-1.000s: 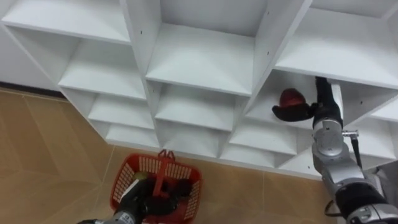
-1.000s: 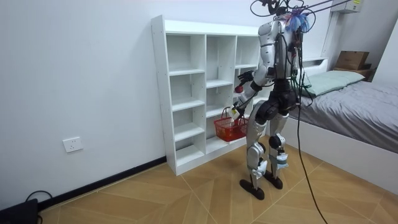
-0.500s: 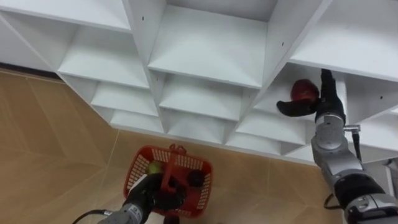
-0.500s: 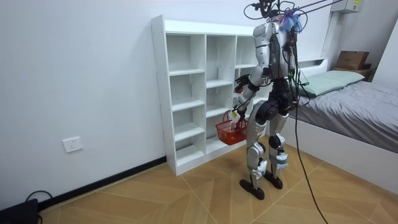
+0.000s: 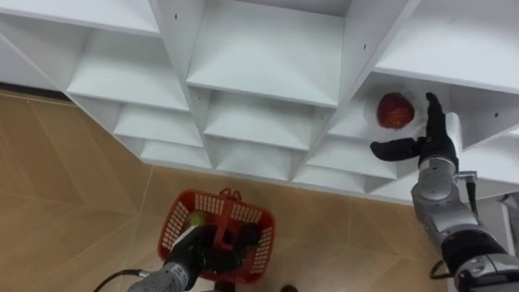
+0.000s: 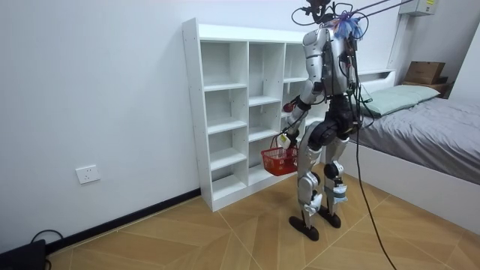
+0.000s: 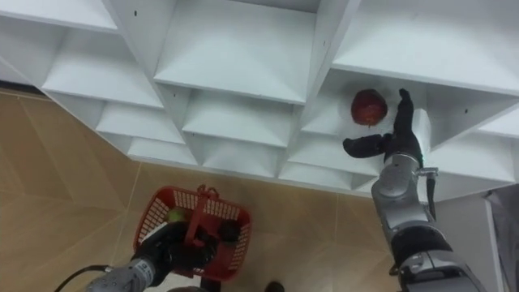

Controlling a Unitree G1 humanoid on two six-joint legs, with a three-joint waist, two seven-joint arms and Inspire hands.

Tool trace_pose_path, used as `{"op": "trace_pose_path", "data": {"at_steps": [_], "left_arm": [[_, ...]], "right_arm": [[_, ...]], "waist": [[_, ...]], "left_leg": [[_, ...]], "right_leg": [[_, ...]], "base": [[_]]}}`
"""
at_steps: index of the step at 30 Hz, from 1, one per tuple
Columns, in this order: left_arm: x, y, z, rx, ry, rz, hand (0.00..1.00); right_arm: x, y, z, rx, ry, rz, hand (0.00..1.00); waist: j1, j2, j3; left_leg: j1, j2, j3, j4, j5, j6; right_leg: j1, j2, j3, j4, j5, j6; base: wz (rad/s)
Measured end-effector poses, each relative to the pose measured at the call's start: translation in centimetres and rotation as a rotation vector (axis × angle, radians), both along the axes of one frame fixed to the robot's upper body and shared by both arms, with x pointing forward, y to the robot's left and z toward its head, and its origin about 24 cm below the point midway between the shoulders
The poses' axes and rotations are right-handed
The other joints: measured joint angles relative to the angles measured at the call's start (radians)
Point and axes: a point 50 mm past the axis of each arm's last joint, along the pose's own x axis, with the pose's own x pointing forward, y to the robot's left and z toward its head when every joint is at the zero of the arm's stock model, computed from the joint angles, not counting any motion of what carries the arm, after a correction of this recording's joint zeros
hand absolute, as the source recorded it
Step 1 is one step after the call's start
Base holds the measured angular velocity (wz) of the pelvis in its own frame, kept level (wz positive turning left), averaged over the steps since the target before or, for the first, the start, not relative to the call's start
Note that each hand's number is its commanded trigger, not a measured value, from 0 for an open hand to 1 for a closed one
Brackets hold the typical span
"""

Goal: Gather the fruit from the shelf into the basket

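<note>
The step in hand is the reach for a fruit. A red apple (image 5: 395, 110) lies on a shelf in a right-hand compartment of the white closet (image 5: 268, 73). The right robot hand (image 5: 435, 148) stands just to the right of the apple and a little below it. It is spread wide and holds nothing: its fingers point straight up beside the apple and its thumb stretches out beneath it. There seems to be a small gap between them.

Far below the apple and to its left, the left robot hand (image 5: 201, 251) is curled round the upright handle of a red basket (image 5: 173, 221), which hangs above the wooden floor. A yellow-green fruit (image 5: 195, 218) already lies in the basket, together with something dark that I cannot name.

The next move, as I judge it, calls for the right robot hand to slide in towards the apple and close round it. It then has to carry the apple clear of the shelf edge and down to the basket. The apple is round and smooth, so a nudge from straight fingers could roll it deeper into the compartment.
</note>
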Motion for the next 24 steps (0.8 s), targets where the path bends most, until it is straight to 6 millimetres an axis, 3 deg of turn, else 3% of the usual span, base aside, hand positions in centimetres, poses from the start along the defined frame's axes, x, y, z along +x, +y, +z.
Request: {"op": "trace_pose_path", "data": {"at_steps": [24], "left_arm": [[0.46,-0.38,0.22,-0.021,-0.009,0.011,1.0]], "right_arm": [[0.2,-0.13,0.23,-0.009,0.006,-0.031,0.0]], "waist": [[0.0,-0.004,0.0003]], "left_leg": [[-0.014,-0.003,0.012,0.007,0.006,0.002]], "right_leg": [[-0.029,-0.006,0.015,0.027,-0.007,-0.003]], "base": [[-0.01]]}}
